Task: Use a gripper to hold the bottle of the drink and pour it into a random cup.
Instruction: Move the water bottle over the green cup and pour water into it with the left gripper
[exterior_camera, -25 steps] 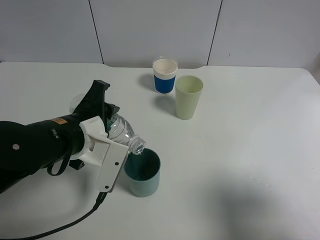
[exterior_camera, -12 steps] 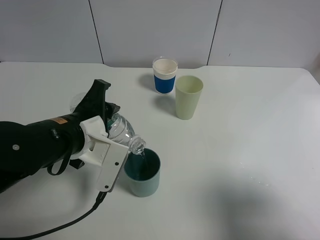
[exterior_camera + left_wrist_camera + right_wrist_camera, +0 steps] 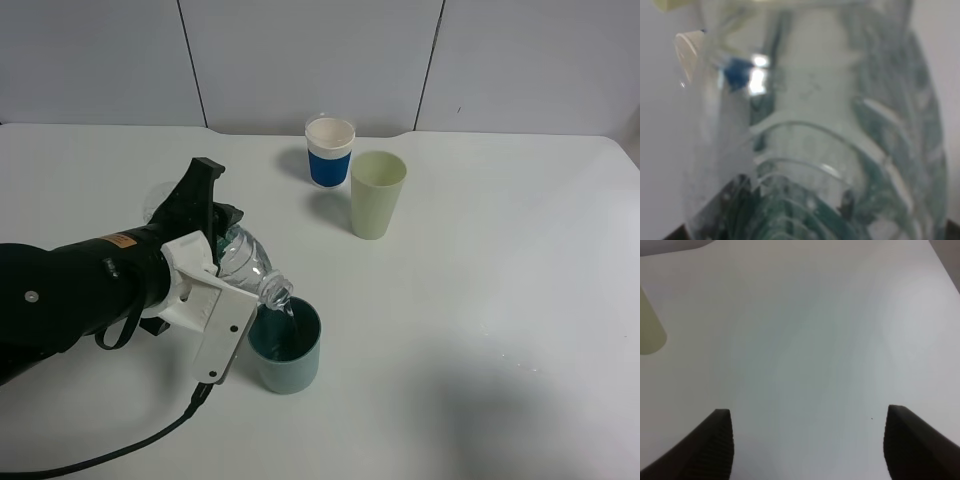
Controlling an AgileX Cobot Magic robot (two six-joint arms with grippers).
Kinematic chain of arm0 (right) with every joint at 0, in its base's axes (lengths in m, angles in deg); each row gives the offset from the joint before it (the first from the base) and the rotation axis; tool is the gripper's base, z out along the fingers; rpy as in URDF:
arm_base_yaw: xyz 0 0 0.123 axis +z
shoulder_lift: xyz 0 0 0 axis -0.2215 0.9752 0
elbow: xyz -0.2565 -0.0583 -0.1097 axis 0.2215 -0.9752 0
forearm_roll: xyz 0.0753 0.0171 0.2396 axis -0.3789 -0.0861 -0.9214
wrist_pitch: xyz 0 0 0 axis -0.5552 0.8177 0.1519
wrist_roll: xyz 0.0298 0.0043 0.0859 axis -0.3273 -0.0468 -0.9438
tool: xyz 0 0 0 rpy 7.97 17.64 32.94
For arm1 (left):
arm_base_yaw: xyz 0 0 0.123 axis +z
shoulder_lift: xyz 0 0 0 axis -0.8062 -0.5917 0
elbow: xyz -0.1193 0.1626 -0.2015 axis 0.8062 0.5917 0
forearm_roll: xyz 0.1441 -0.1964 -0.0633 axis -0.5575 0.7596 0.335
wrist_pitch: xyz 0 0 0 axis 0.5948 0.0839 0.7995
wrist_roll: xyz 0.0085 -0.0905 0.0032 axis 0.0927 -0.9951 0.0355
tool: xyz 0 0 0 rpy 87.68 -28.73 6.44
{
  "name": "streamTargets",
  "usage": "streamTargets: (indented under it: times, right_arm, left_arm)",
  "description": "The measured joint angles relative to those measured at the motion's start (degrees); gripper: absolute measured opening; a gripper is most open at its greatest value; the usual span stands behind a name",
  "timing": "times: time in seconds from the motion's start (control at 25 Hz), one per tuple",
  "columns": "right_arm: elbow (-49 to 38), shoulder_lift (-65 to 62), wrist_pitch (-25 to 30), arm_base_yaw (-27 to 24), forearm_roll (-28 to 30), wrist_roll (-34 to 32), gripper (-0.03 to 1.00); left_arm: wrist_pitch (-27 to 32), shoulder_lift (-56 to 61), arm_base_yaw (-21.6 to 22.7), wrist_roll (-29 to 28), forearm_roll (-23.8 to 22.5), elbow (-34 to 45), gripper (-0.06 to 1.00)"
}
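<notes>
**Bottle Tipped Over the Dark Green Cup**

From up high: in the lower left of the frame, the left gripper (image 3: 215,258) is clamped tight on the bottle of the drink (image 3: 243,262). The bottle leans over, and its open mouth is just above the rim of the cup (image 3: 287,350), low in the frame on the white table (image 3: 500,260). A blue-and-white cup (image 3: 329,152) and a pale yellow-green cup (image 3: 377,195) stand close together in the upper middle, well apart from it.

Left wrist: the bottle of the drink (image 3: 815,125) fills the picture, very close and blurry.

Right wrist: the right gripper (image 3: 807,447) has its two dark fingers (image 3: 715,445) spread wide apart above the table (image 3: 805,340).
</notes>
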Motion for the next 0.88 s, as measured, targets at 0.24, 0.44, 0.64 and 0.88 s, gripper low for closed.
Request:
streamTargets:
  times: [0.24,0.44,0.64,0.88]
  right_arm:
    - [0.00,0.00,0.00,0.00,0.00,0.00,0.63]
    - [0.00,0.00,0.00,0.00,0.00,0.00,0.63]
    - [0.00,0.00,0.00,0.00,0.00,0.00,0.63]
    - [0.00,0.00,0.00,0.00,0.00,0.00,0.63]
  left_arm:
    - [0.00,0.00,0.00,0.00,-0.68,0.00,0.50]
    - [0.00,0.00,0.00,0.19,-1.06,0.00,0.50]
    - [-0.12,0.00,0.00,1.73,-1.13,0.00,0.50]
    - [-0.12,0.00,0.00,2.21,-1.13,0.00,0.50]
